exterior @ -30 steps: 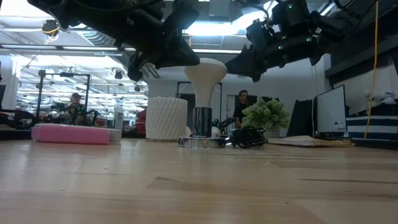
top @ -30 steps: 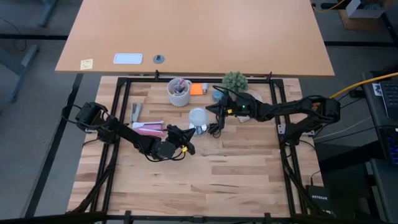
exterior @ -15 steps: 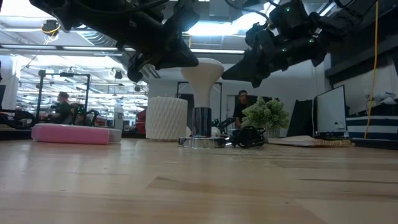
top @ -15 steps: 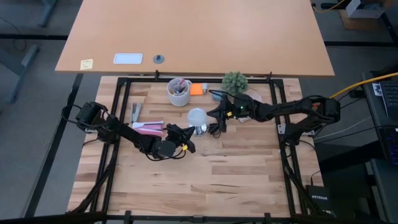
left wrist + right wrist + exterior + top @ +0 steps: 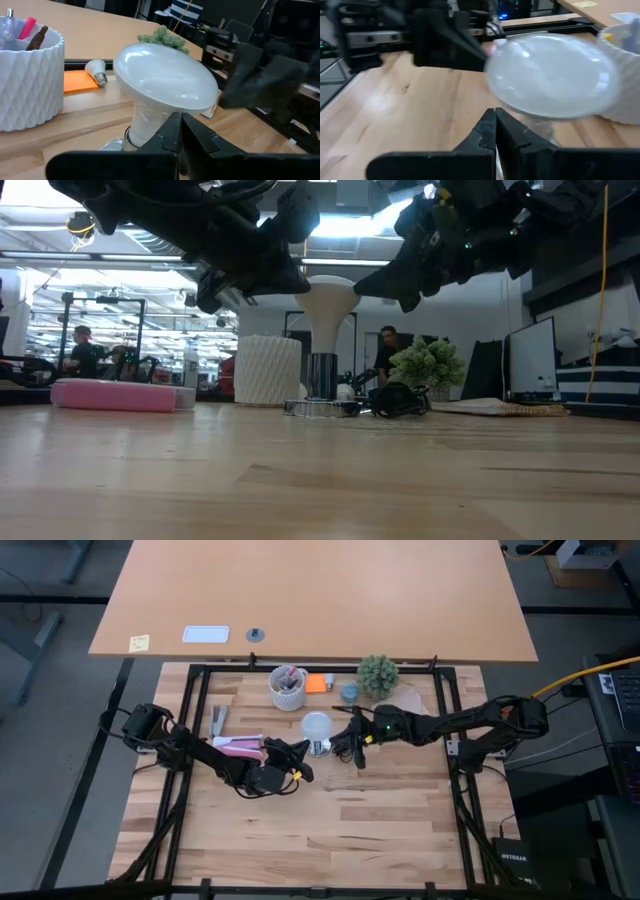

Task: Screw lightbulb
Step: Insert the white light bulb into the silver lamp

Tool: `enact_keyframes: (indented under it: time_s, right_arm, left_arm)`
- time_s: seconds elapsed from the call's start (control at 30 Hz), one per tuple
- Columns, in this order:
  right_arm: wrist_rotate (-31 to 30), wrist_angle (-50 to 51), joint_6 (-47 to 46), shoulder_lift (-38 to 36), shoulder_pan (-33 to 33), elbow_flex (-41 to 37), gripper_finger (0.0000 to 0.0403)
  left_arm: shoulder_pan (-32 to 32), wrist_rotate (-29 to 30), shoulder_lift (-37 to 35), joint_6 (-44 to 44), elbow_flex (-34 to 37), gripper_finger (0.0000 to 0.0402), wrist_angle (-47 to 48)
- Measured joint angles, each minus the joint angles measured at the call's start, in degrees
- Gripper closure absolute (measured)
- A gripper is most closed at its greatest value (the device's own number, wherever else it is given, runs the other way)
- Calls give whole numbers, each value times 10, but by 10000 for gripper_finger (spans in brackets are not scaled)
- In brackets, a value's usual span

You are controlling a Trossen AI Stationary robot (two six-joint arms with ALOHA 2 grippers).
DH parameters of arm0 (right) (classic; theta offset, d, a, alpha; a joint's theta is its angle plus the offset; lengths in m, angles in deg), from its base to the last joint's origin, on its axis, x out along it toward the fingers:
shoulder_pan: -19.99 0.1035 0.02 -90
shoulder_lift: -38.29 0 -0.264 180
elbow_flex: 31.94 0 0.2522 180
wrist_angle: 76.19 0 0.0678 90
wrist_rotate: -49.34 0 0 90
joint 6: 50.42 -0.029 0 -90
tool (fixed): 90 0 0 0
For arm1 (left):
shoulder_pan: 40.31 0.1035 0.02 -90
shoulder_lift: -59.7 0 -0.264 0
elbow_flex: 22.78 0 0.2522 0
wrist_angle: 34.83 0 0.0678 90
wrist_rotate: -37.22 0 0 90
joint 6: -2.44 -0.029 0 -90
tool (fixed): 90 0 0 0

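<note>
high view: both hands pressed together beside the lightbulb [image 5: 317,726] (only "netgear" [image 5: 511,858] is readable).

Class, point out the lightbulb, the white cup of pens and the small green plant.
lightbulb [image 5: 165,75]: left wrist view, on its white dome.
white cup [image 5: 288,695]: high view, on its ribbed side.
plant [image 5: 378,670]: high view, on its leafy top.

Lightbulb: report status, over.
Both grippers shut: left gripper, right gripper, flanking, holding nothing. Lightbulb upright in its fitting. Cup behind, nothing blocking.
</note>
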Motion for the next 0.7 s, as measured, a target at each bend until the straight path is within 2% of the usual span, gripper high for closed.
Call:
enact_keyframes:
  time_s: [0.2, 0.33, 0.57, 0.7]
  right_arm:
    - [0, 1, 4, -3, 19, 0, 400]
    - [-7, -1, 16, -33, 17, 0, 400]
    - [-105, -5, 92, -101, 7, 1, 400]
    - [-111, -4, 104, -88, -30, 1, 400]
  left_arm:
    - [-19, 0, 0, -2, 0, 396, -2]
    - [-43, 6, 0, -2, 0, 396, -6]
    - [-62, 4, 0, -61, 0, 396, -65]
    - [-48, -37, 0, -99, 0, 396, -76]
